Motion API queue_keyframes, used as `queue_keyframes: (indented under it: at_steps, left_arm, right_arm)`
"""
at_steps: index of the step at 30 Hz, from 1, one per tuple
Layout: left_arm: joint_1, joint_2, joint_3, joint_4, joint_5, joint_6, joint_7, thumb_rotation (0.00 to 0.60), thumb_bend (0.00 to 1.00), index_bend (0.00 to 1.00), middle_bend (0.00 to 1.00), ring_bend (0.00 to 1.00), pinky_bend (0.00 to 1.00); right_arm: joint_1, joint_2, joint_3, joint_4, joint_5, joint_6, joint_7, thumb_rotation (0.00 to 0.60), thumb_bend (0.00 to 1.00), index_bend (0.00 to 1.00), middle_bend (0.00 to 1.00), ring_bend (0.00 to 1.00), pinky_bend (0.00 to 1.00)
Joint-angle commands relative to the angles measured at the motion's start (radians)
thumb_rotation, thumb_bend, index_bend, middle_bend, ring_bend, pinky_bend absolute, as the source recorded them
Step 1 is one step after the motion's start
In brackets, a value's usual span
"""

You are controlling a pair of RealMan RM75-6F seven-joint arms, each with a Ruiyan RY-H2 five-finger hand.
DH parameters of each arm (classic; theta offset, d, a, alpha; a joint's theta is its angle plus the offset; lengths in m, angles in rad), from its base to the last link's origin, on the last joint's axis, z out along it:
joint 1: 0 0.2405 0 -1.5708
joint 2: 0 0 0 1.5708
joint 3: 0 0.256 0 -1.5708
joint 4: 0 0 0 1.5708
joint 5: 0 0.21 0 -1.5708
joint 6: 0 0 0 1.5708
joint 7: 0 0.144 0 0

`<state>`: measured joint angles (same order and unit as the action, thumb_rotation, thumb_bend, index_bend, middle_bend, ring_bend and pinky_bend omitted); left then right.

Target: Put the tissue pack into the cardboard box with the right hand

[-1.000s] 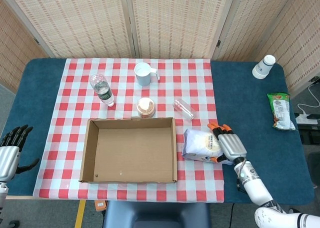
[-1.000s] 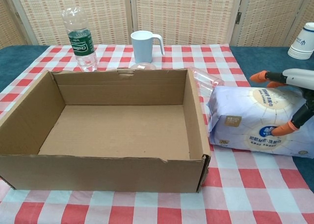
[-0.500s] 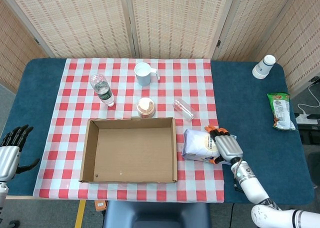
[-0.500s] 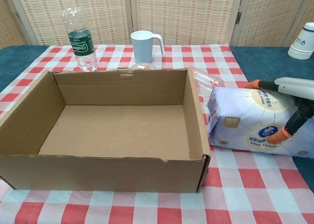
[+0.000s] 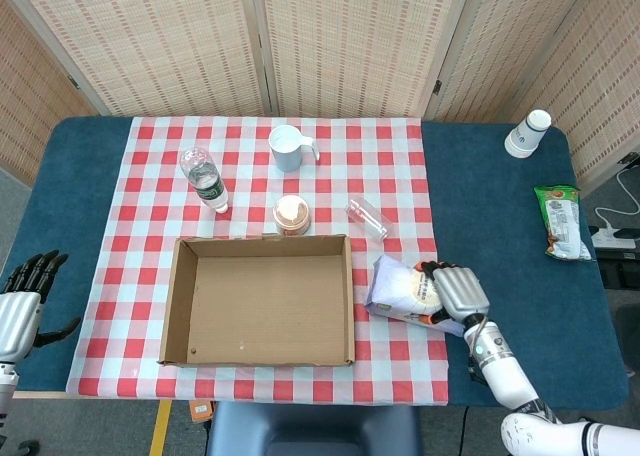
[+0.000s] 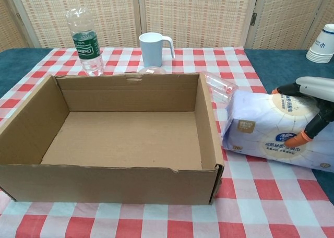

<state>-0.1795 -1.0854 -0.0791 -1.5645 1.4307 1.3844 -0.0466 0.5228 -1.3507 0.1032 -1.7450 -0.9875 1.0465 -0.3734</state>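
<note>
Right hand (image 5: 455,294) is closed over the right end of the tissue pack (image 5: 402,290), fingers (image 6: 286,89) over the top face and the thumb pressing the front side in the chest view. Grip looks set, though I can't tell if any of the pack, box-side end included, is clear of the checked cloth (image 5: 140,266).

Key relation: the cardboard box (image 5: 260,298) sits directly to the left of the pack, on the robot's own left of the hand. Pack is just beside the box's right wall, outside it, not touching as far as I can tell. Pack's long axis runs roughly left-right, pointing at that wall, so the move is lift over the rim, then translate left and lower. Wall looks about as tall as the pack, so I'd judge clearance over the rim as the thing to watch.

Right hand is the near 1. Left hand (image 5: 22,301) is at the far left table edge, well apart, fingers spread, holding nothing.

Pack: soft plastic wrap, pale lavender and white, round printed motif on top, small gold label on the box-facing end. Looks squashy, likely to sag at the unheld end.

Box is open-topped with nothing visible inside. A clear cup (image 5: 367,218) lies on its side just behind the pack.
</note>
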Motion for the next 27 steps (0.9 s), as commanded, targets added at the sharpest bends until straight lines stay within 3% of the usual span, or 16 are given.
queue_keyframes:
  at_steps: [1, 7, 12, 19, 22, 27]
  left_arm:
    - [0.000, 0.000, 0.000, 0.001, -0.001, -0.001, -0.001, 0.600, 0.20, 0.09, 0.03, 0.00, 0.11]
    - [0.000, 0.001, -0.001, 0.001, -0.002, 0.000, -0.004, 0.600, 0.20, 0.09, 0.03, 0.00, 0.11]
    - [-0.002, 0.001, 0.002, 0.002, -0.002, -0.007, -0.005, 0.600, 0.20, 0.09, 0.03, 0.00, 0.11]
    - [-0.001, 0.001, 0.001, 0.003, -0.003, -0.005, -0.008, 0.600, 0.20, 0.09, 0.04, 0.00, 0.11]
    - [-0.002, 0.001, 0.002, 0.002, -0.001, -0.006, -0.007, 0.600, 0.20, 0.09, 0.04, 0.00, 0.11]
    - [-0.008, -0.005, 0.003, 0.015, -0.008, -0.023, -0.014, 0.600, 0.20, 0.09, 0.04, 0.00, 0.11]
  right_arm:
    - [-0.003, 0.014, 0.002, -0.017, -0.013, 0.012, 0.002, 0.600, 0.00, 0.52, 0.32, 0.29, 0.50]
    - [-0.014, 0.069, 0.004, -0.091, -0.058, 0.070, -0.030, 0.600, 0.00, 0.55, 0.33, 0.30, 0.50]
    - [-0.014, 0.165, 0.018, -0.216, -0.090, 0.132, -0.115, 0.600, 0.00, 0.55, 0.34, 0.32, 0.52]
    - [0.030, 0.286, 0.092, -0.422, -0.074, 0.184, -0.238, 0.600, 0.00, 0.56, 0.34, 0.33, 0.54]
    - [0.083, 0.284, 0.137, -0.467, -0.037, 0.179, -0.295, 0.600, 0.00, 0.57, 0.35, 0.33, 0.54]
    - [0.224, 0.188, 0.196, -0.479, 0.073, 0.144, -0.410, 0.600, 0.00, 0.57, 0.35, 0.33, 0.54]
